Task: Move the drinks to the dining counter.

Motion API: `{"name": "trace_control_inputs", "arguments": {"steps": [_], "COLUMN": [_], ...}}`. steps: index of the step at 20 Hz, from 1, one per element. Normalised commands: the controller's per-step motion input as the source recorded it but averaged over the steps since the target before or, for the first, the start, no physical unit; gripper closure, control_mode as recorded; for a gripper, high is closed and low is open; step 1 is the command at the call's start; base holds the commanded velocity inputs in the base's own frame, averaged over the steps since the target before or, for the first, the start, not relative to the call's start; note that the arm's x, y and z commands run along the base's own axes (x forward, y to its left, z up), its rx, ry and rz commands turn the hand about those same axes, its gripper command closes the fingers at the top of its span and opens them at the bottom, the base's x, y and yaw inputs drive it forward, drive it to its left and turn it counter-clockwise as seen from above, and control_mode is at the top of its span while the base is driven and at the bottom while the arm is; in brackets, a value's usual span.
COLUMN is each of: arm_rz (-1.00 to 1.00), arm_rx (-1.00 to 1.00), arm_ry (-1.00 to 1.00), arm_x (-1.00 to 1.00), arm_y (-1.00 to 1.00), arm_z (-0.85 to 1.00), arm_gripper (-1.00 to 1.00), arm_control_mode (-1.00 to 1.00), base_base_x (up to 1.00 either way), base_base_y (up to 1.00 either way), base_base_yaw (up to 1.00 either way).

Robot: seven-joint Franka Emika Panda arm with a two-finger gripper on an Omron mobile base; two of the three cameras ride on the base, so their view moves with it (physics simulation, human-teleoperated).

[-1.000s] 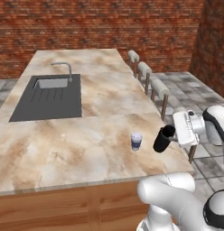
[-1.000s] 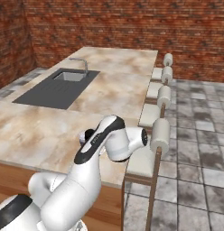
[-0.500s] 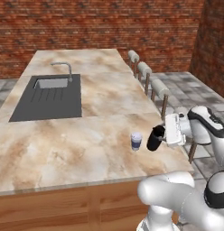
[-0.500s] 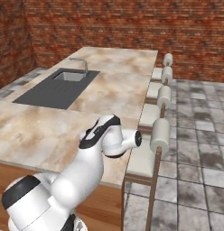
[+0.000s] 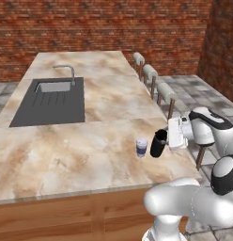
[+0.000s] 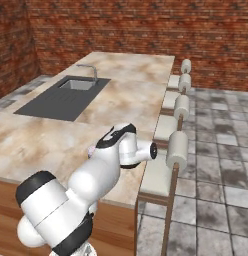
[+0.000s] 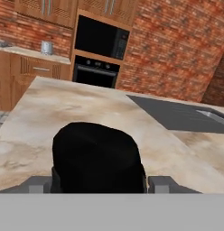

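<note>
- Over the last second the end effector (image 5: pixel 161 141) has carried the black bottle (image 5: pixel 158 143) slightly leftward in the left base view, to a spot just right of centre, over the dining surface (image 5: pixel 90 117).
- The bottle now appears to stand on the marble, or a hair above it; contact cannot be confirmed from this angle.
- The white cup with the blue band (image 5: pixel 141 147) has not shifted: it sits just left of the bottle, close but apart.
- Judgement: this drink has nearly arrived, and the placing step looks almost done; release seems the next thing needed.
- The end effector pinches the bottle from the right side, its two fingers flanking the dark body in the hand view (image 7: pixel 98 158).
- The bottle is a matte black cylinder, still tilted, with a rounded top that occupies the lower centre of the hand view.
- In the right base view, the arm (image 6: pixel 121 155) hides the bottle, near the surface's right edge by the padded stools (image 6: pixel 177 145).
- The dark sink (image 5: pixel 50 101) lies upper left, well apart.
</note>
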Motion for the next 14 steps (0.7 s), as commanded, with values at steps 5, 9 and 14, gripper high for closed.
{"name": "trace_control_inputs", "arguments": {"steps": [5,9,14], "arm_rz": [0.0,0.0,0.0], "arm_rx": [0.0,0.0,0.0], "arm_ry": [0.0,0.0,0.0], "arm_x": [0.28,0.27,0.05], "arm_y": [0.0,0.0,0.0], "arm_z": [-0.27,-0.3,-0.29], "arm_gripper": [1.0,1.0,1.0], "arm_control_mode": [-1.0,-1.0,-1.0], "base_base_x": [0.0,0.0,0.0], "base_base_y": [0.0,0.0,0.0], "base_base_yaw": [0.0,0.0,0.0]}}
